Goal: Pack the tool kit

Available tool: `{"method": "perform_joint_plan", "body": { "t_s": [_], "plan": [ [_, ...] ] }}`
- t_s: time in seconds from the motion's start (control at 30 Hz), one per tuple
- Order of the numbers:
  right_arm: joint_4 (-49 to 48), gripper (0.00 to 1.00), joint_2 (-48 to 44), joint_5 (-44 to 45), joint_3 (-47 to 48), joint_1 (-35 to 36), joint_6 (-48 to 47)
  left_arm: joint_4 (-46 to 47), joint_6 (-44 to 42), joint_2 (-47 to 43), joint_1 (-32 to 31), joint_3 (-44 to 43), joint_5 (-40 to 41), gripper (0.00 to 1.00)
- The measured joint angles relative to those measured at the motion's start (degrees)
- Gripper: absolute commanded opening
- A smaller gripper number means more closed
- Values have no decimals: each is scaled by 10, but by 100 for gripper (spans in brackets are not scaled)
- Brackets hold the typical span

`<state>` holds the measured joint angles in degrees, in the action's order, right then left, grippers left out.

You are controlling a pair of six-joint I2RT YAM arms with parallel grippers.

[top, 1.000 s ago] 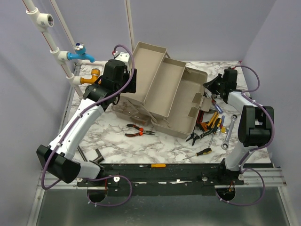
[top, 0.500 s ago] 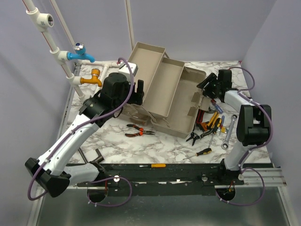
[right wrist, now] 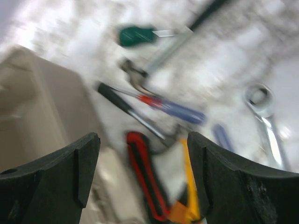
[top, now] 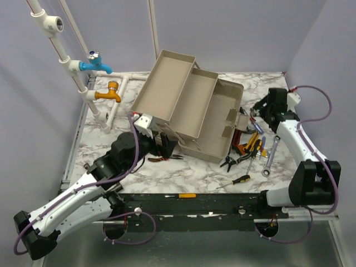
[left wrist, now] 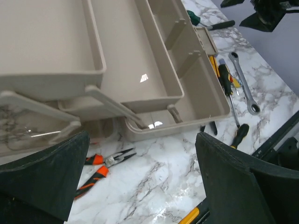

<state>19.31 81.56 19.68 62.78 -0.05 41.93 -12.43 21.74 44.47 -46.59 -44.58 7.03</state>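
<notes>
Jaws both wide, empty; toolbox point(top: 214, 119) open, long axis near-to-far, trays point(top: 167, 83) stepping left.

- White tabletop with grey marble veining point(top: 194, 172), evenly lit.
- Plain lilac-grey walls point(top: 239, 33) stand at its far, left and right edges.
- White plastic pipes point(top: 65, 60) carry a blue tap point(top: 94, 64) and an orange tap point(top: 107, 93) at the far-left corner.
- Black metal rail point(top: 222, 198) along the near edge; dull grey floor point(top: 194, 250) beyond it.
</notes>
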Motion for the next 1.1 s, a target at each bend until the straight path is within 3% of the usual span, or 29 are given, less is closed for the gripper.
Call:
{"method": "perform_joint_plan", "body": {
  "t_s": [0.17, 0.5, 0.87, 0.97, 1.03, 1.1],
  "plan": [
    [57, 81, -77, 31, -124, 0, 11, 50, 2, -104, -31, 120, -2, 99],
    [72, 60, -96, -26, -221, 0, 12, 163, -17, -213, -42, 258, -42, 99],
    [43, 53, -31, -22, -229, -1, 10, 206, -45, -310, -45, 336, -87, 99],
    [26, 42, -19, -16, -224, -2, 7, 210, -46, -313, -45, 342, -89, 99],
    [21, 41, -10, -16, -221, -4, 5, 210, -47, -313, -45, 342, -89, 99],
    [18, 29, -5, -16, -217, -5, 2, 211, -48, -315, -45, 342, -89, 99]
  ]
}}
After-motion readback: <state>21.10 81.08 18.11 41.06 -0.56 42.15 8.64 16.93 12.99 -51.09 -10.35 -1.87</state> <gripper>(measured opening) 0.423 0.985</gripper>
